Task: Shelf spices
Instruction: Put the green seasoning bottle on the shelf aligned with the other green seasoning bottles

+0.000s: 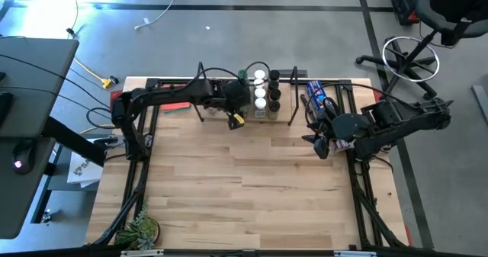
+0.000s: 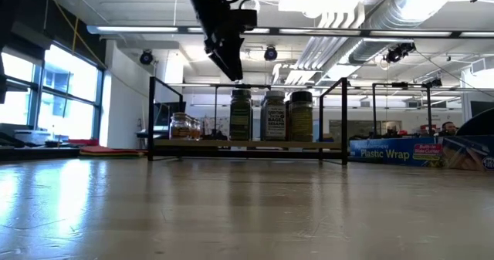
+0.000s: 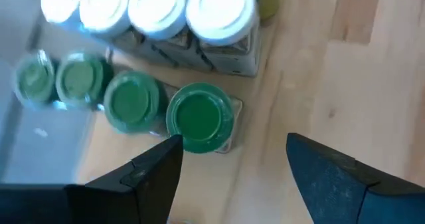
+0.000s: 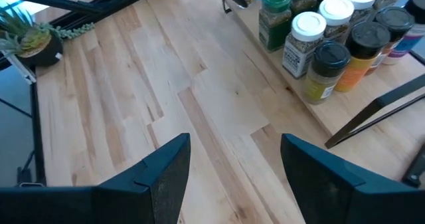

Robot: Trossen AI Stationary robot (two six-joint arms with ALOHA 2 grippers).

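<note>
The shelf [image 1: 284, 118] is a low light-wood board with black wire ends at the table's far edge. Several spice jars [image 1: 261, 93] stand upright on it in rows, with green, white and black lids. In the low view, three tall jars [image 2: 272, 115] and small clear jars [image 2: 182, 126] rest on the shelf board [image 2: 231, 144]. My left gripper [image 1: 235, 114] [image 3: 232, 164] hangs open just above the near end of the green-lidded row [image 3: 198, 116], touching nothing. My right gripper [image 1: 322, 144] [image 4: 236, 164] is open over bare table, right of the shelf.
A long blue printed packet [image 1: 319, 97] [image 2: 386, 150] lies right of the shelf. A red card [image 1: 177, 106] lies left of it under the left arm. A small potted plant [image 1: 141, 230] [image 4: 30, 41] sits at the near left corner. The table's middle and near part are bare wood.
</note>
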